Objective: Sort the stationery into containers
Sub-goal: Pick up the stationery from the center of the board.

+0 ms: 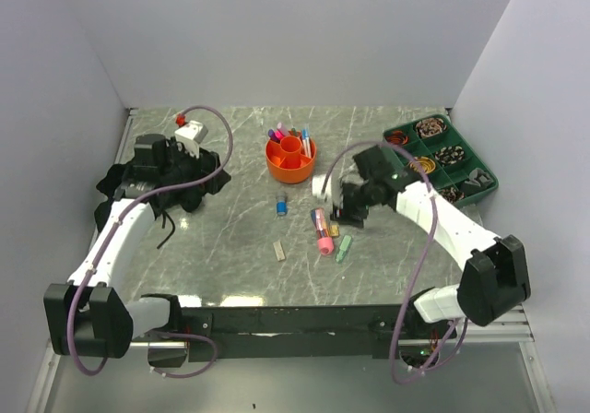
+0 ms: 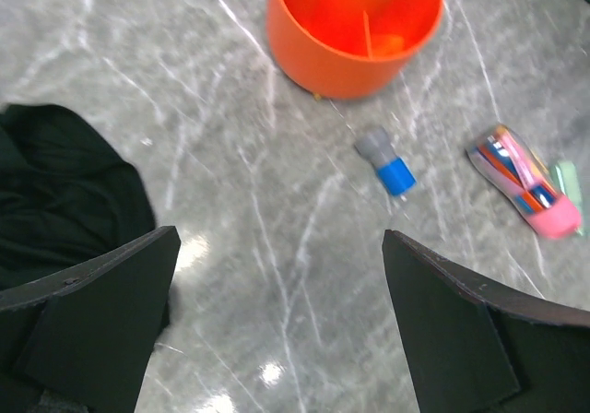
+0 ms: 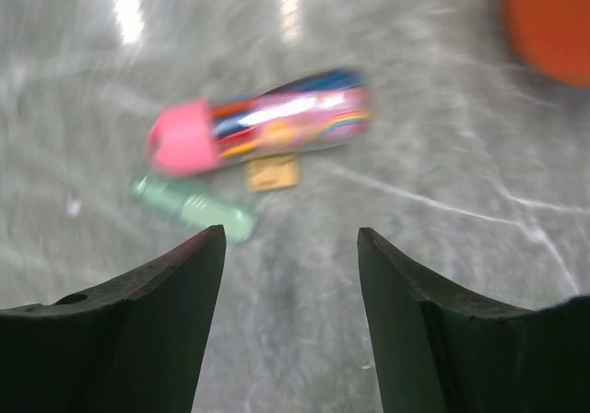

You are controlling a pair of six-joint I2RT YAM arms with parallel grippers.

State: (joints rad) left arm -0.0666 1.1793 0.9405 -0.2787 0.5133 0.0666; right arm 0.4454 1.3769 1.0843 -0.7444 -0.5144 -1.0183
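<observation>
– Step?
– Pre-grasp. Hovered by pink-capped tube [image 3: 263, 123], near side of orange holder [image 1: 290, 159], right claw [image 3: 290, 240] spread wide, empty.
– Next?
– Probably needed dropping over tube, then closing.

Black cloth bundle [image 2: 55, 192] lay crumpled left of the left gripper [image 2: 281, 247], running behind its left finger. Dark green compartment tray [image 1: 487, 175] sat well right of the right gripper [image 3: 290, 238], its cells holding small dark items. Grey marbled table [image 2: 230, 275] lay beneath both.
</observation>
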